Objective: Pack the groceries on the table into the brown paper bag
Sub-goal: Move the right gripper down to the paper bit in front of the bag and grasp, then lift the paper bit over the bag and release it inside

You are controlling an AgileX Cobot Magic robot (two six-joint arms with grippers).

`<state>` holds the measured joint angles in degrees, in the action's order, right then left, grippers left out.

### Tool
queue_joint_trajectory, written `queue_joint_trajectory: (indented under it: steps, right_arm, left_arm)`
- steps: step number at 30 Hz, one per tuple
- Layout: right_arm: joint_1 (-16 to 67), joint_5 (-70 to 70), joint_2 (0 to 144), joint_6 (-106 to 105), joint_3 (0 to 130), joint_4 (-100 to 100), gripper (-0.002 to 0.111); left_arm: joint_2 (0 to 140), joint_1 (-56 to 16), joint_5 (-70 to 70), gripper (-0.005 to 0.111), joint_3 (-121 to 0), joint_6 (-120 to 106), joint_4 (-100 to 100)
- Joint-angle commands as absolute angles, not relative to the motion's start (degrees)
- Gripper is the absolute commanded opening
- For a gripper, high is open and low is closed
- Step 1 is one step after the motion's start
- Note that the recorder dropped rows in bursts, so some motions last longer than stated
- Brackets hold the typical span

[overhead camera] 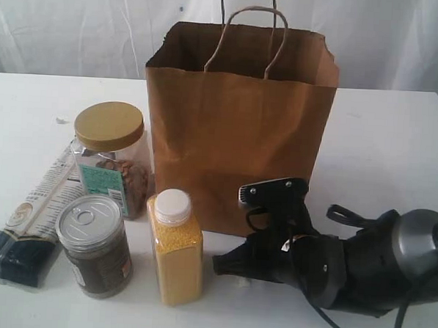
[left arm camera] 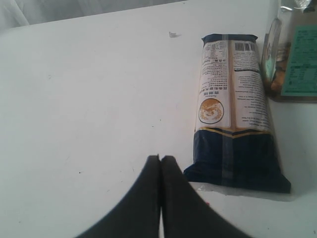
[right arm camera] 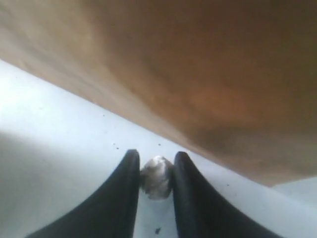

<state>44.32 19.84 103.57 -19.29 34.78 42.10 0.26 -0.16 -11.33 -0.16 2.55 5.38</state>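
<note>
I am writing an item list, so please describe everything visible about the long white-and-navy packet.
The long white-and-navy packet looks like a glossy plastic wrapper: white middle with small print, a barcode and a round picture, navy ends, a lengthwise seam. It lies flat on the table, beside the tan-lidded clear jar. The shut left claw is near its navy end, not touching.

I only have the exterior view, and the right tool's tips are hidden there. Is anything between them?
Observer: Yes. The right tool has a small silvery-grey lump between its fingers, touching both.
Operator: And the left tool? It's outside my view.
Observer: The left tool is shut with nothing in it, over bare table.
Operator: What's nearest it?
Observer: The navy end of the packet, lying flat and apart from the tool.
</note>
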Motion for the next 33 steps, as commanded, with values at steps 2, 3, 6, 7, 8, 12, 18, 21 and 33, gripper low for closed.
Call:
queue_joint_trajectory:
  steps: [2, 3, 6, 7, 8, 12, 18, 21, 33]
  right_arm:
    - [43.9, 13.1, 102.2, -19.8, 34.7, 42.5, 0.0]
    - [43.9, 11.5, 101.6, -19.8, 34.7, 42.3, 0.0]
    - [43.9, 6.4, 99.5, -20.8, 34.7, 42.3, 0.0]
    - [43.9, 4.0, 98.8, -21.0, 34.7, 42.3, 0.0]
    - [43.9, 1.8, 98.2, -21.4, 34.7, 42.3, 0.0]
    - [43.9, -0.7, 96.9, -23.4, 33.7, 42.3, 0.0]
    - [43.9, 8.4, 94.6, -20.9, 28.4, 42.7, 0.0]
    - [43.9, 10.0, 92.6, -20.2, 25.5, 42.7, 0.0]
    - [49.3, -6.3, 65.8, -20.2, 15.3, 47.5, 0.0]
  left_arm:
    - [0.0, -0.1, -11.1, 0.0, 0.0, 2.7, 5.2]
    - [0.0, -0.1, -11.1, 0.0, 0.0, 2.7, 5.2]
    - [0.0, -0.1, -11.1, 0.0, 0.0, 2.7, 5.2]
    - [0.0, -0.1, -11.1, 0.0, 0.0, 2.7, 5.2]
    - [0.0, -0.1, -11.1, 0.0, 0.0, 2.7, 5.2]
    - [0.0, -0.1, -11.1, 0.0, 0.0, 2.7, 5.2]
    - [0.0, -0.1, -11.1, 0.0, 0.0, 2.7, 5.2]
    - [0.0, -0.1, -11.1, 0.0, 0.0, 2.7, 5.2]
    - [0.0, -0.1, -11.1, 0.0, 0.0, 2.7, 5.2]
